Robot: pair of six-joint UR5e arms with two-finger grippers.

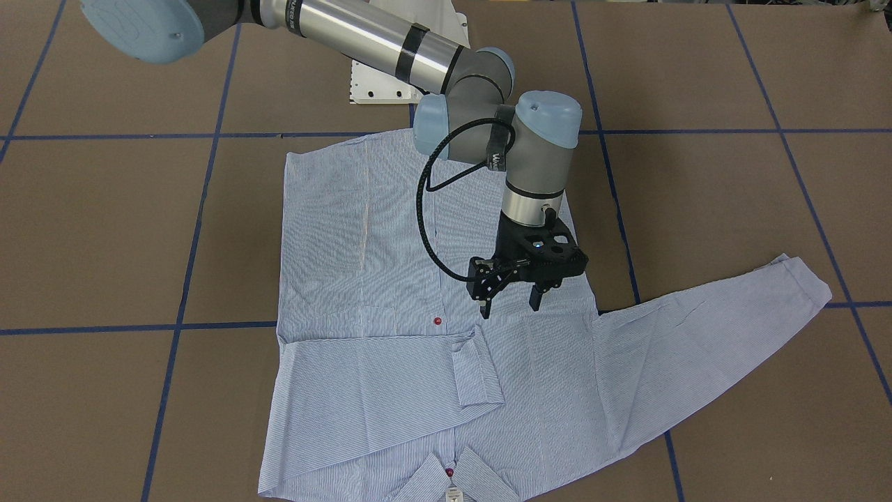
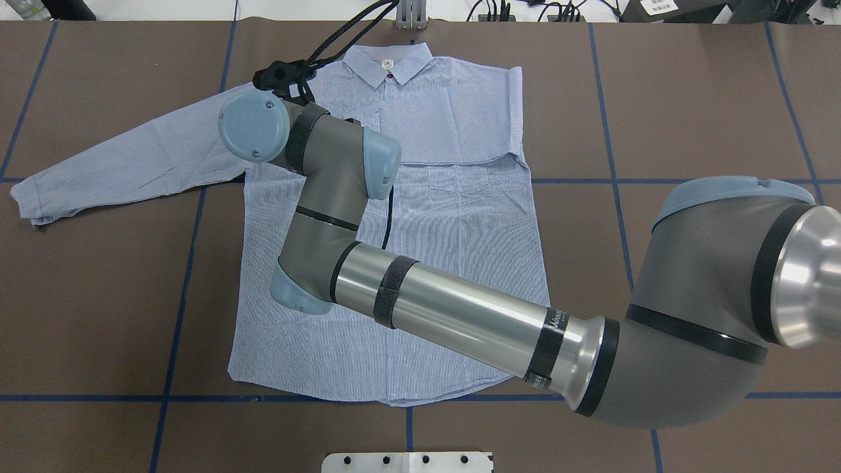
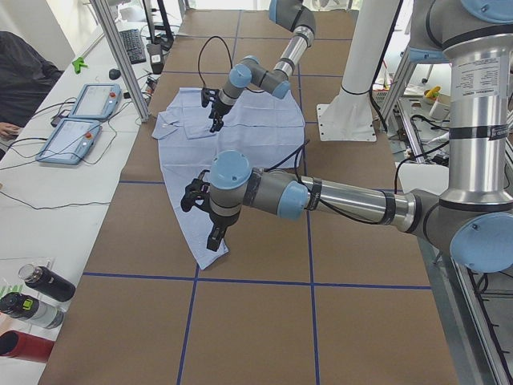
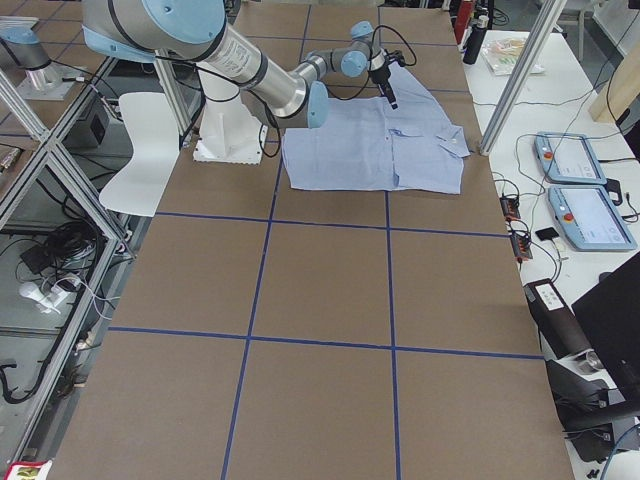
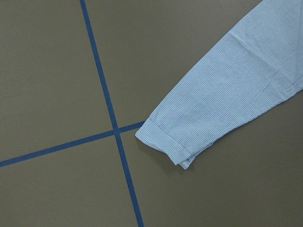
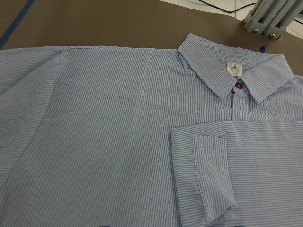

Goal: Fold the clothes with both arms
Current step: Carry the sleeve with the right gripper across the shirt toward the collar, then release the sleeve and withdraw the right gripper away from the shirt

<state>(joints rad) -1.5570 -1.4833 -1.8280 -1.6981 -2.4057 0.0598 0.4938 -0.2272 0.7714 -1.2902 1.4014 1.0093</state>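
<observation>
The light blue striped shirt (image 1: 390, 279) lies flat, front up, collar (image 2: 394, 62) at the far edge. One sleeve is folded across the chest, its cuff (image 6: 203, 175) below the collar (image 6: 232, 75). The other sleeve (image 2: 118, 161) stretches out to my left, its cuff (image 5: 170, 144) on the table. My right arm reaches across the shirt. Its gripper (image 1: 510, 301) is open and empty, a little above the chest beside the outstretched sleeve's shoulder. My left gripper (image 3: 204, 216) hovers over the outstretched cuff. It is open.
The white pedestal base (image 2: 407, 462) stands at the near table edge behind the shirt's hem. Blue tape lines (image 5: 102, 85) grid the brown table. Two operator tablets (image 3: 80, 120) and several bottles (image 3: 36, 293) lie on the side bench. A metal post (image 2: 410, 13) stands behind the collar.
</observation>
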